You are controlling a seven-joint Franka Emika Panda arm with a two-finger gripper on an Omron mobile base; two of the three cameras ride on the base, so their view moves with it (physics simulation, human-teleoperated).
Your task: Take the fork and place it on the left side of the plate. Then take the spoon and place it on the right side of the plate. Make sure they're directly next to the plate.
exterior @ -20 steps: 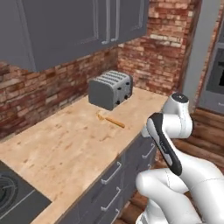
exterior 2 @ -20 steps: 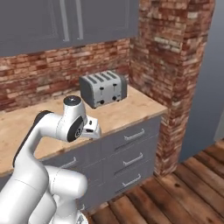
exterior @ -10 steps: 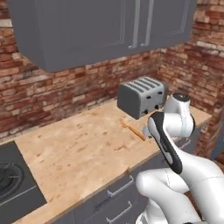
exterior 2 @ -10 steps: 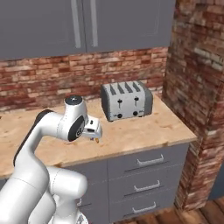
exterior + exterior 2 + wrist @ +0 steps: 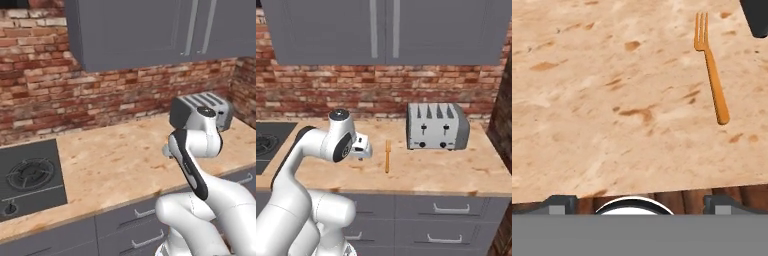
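Note:
The fork [image 5: 387, 156] is slim and orange, and lies flat on the wooden counter in front of the toaster's left end. In the hand view the fork [image 5: 712, 70] lies at the upper right, tines pointing away. My gripper [image 5: 360, 156] hangs over the counter's front part, a short way left of the fork and apart from it. Its two dark fingertips [image 5: 559, 202] stand wide apart at the bottom of the hand view, so my gripper [image 5: 639, 204] is open with nothing between them. The plate and the spoon are out of view.
A silver four-slot toaster [image 5: 438, 127] stands against the brick wall at the right, and its dark corner [image 5: 757, 17] shows in the hand view. A black stove top [image 5: 30, 177] lies at the counter's left. The counter's front edge [image 5: 662, 187] runs just below my gripper.
The base has driven, so both base views have shifted: the toaster now sits further right and the stove has come into view. The arm keeps its pose and the jaws stay open.

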